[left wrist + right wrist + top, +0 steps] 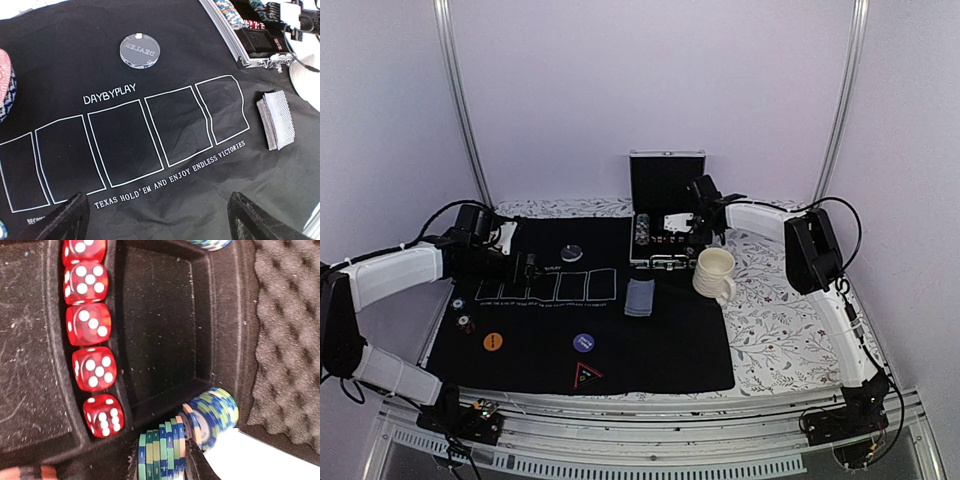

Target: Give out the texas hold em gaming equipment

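Note:
My right gripper (692, 226) reaches into the open chip case (665, 175). In the right wrist view it (164, 460) is shut on a short stack of green-and-blue edged poker chips (160, 450), with one dark finger (197, 462) wedged between that stack and the remaining chip row (215, 412). My left gripper (162, 220) hangs open and holds nothing, over the black mat (150, 200) near its printed text. A small blue-grey deck of cards (640, 297) lies on the mat, with an orange button (493, 341) and a purple button (583, 342) nearer me.
A clear dealer puck (140, 50) lies above the card outlines. Red dice (92, 330) fill a slot in the case beside a bare compartment. A cream mug (715, 273) stands right of the mat. A few chips (463, 314) lie at the mat's left edge.

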Tool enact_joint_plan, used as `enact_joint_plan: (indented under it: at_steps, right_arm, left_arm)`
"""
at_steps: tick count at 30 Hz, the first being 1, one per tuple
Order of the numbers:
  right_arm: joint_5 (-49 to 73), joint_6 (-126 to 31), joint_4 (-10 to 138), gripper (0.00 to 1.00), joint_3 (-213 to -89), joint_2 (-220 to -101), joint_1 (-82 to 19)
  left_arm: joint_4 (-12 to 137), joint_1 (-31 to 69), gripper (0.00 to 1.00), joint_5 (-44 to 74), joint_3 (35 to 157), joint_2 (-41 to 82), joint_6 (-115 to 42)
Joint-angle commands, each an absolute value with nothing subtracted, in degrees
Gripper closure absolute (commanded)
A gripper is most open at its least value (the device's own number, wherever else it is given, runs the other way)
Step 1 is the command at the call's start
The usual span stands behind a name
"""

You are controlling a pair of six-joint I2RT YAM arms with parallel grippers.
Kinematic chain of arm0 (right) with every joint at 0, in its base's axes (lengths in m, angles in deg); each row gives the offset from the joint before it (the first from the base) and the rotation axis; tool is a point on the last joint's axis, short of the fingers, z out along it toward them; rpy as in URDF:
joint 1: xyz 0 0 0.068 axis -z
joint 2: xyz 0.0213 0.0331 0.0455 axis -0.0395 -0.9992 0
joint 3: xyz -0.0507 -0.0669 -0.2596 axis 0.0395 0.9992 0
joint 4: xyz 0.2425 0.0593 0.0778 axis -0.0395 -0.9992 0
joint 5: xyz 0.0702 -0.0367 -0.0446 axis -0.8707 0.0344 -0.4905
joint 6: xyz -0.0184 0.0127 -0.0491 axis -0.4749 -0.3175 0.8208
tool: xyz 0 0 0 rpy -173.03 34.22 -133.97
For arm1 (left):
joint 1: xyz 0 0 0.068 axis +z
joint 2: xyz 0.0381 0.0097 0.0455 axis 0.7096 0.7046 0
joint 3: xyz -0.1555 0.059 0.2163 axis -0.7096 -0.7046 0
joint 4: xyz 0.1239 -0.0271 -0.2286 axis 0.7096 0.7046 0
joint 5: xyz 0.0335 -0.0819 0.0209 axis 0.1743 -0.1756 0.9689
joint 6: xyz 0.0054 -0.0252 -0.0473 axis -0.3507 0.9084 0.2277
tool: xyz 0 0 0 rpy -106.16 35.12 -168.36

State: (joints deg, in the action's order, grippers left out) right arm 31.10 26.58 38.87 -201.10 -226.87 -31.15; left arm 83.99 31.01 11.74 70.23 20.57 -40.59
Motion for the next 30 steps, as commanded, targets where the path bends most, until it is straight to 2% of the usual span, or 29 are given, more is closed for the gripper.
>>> enact_joint_plan:
  at_steps: [1,12,19,24,30]
  right_arm:
    - [32.82,25.52,36.67,0.99,-200.47,-220.94,-30.11]
    - [26.10,20.36,36.70,0.99,-200.42,-217.38,-30.13]
    - [18.52,7.13,37.22,0.99,-200.79,-211.65,-30.47]
    - [10.00,-5.72,38.13,0.99,-200.91,-205.84,-34.80]
    - [12.98,-14.15,34.80,0.99,-199.46,-201.88,-44.02]
  left_arm:
    - [84.66,31.28,0.02,11.93,70.43,19.33,-41.30]
    - [84.66,31.23,0.02,11.90,70.26,18.79,-41.31]
    - [84.66,31.23,0.02,11.93,70.44,18.83,-41.40]
    - [84.66,31.24,0.02,12.79,70.43,18.20,-41.57]
    - [84.65,31.23,0.02,13.23,70.35,16.47,-41.67]
